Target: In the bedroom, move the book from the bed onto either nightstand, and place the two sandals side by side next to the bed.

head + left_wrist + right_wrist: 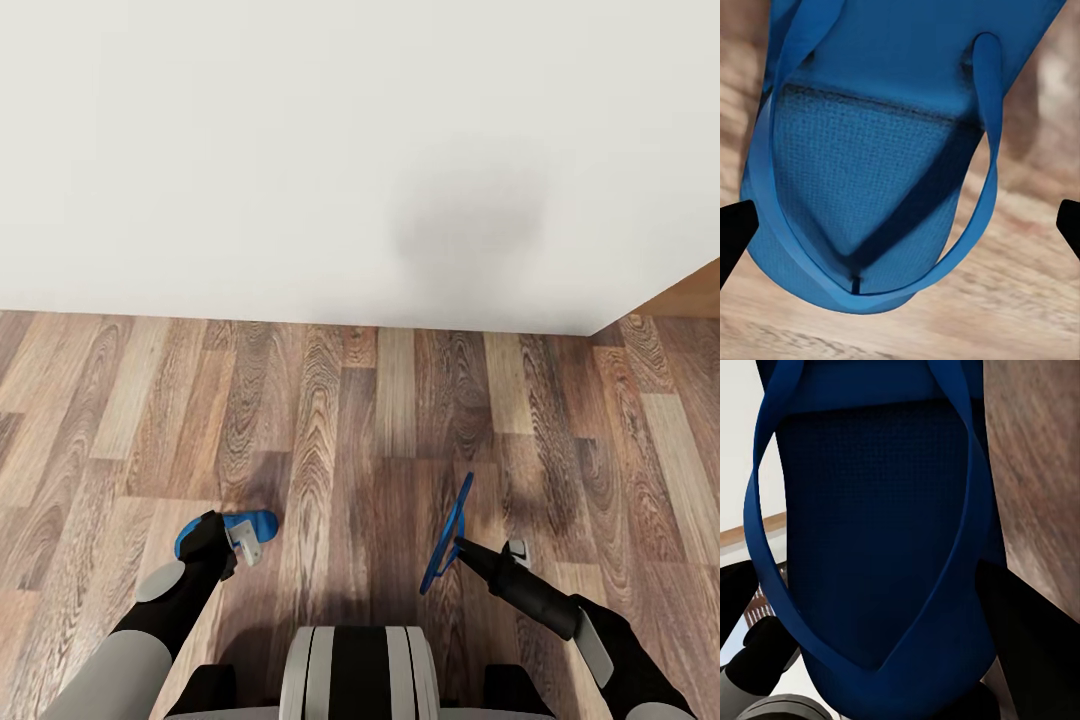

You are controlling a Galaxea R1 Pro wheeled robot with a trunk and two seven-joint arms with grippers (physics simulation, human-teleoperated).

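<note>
One bright blue sandal (255, 523) lies flat on the wood plank floor (360, 420), partly under my left gripper (236, 548). In the left wrist view this sandal (870, 172) is close up, strap side up, with my black fingertips (733, 232) far apart at either side of it, so the left gripper (900, 229) is open. My right gripper (466, 548) is shut on the other sandal (450, 532), which stands on edge above the floor. The right wrist view has that sandal (870, 525) between dark fingers (1027, 645). The book, bed and nightstand are out of view.
A plain white wall (300, 150) rises straight ahead, meeting the floor a short way beyond both grippers. At the far right a brown wooden surface (692, 290) starts past the wall's corner. My own base (358, 672) fills the bottom centre.
</note>
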